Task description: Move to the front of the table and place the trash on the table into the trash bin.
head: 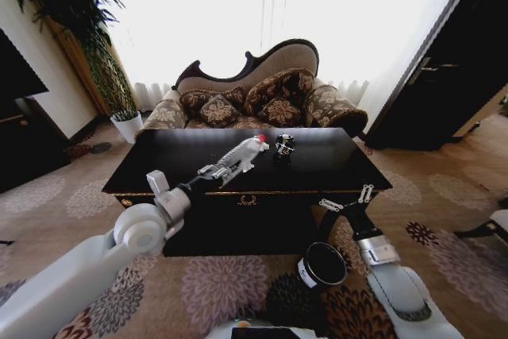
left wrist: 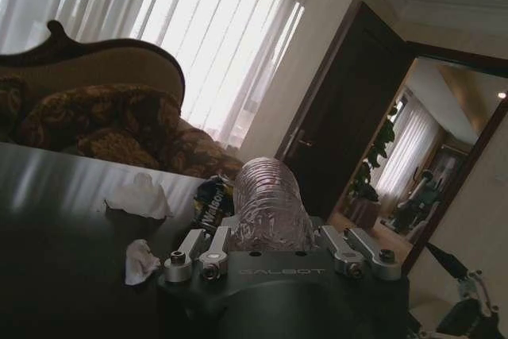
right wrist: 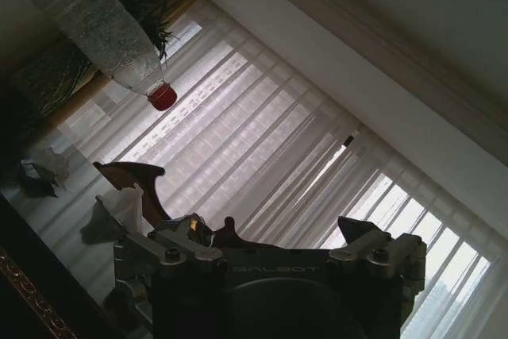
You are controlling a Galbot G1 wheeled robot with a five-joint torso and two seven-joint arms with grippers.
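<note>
My left gripper (head: 213, 171) is shut on a clear plastic bottle (head: 242, 154) with a red cap, held over the middle of the dark glossy table (head: 333, 168). In the left wrist view the bottle (left wrist: 270, 204) sticks out from between the fingers. A dark crumpled wrapper (head: 283, 147) lies on the table just right of the bottle. Two white tissue wads (left wrist: 140, 261) (left wrist: 139, 196) lie on the tabletop beside the wrapper (left wrist: 213, 200). My right gripper (head: 348, 200) stands open at the table's front right edge. The trash bin (head: 321, 265) stands on the carpet below it.
An ornate sofa (head: 262, 93) with cushions stands behind the table. A potted plant (head: 127, 125) and a black cabinet (head: 20, 125) are at the left, and a dark door (head: 444, 77) is at the right. Patterned carpet (head: 71, 196) surrounds the table.
</note>
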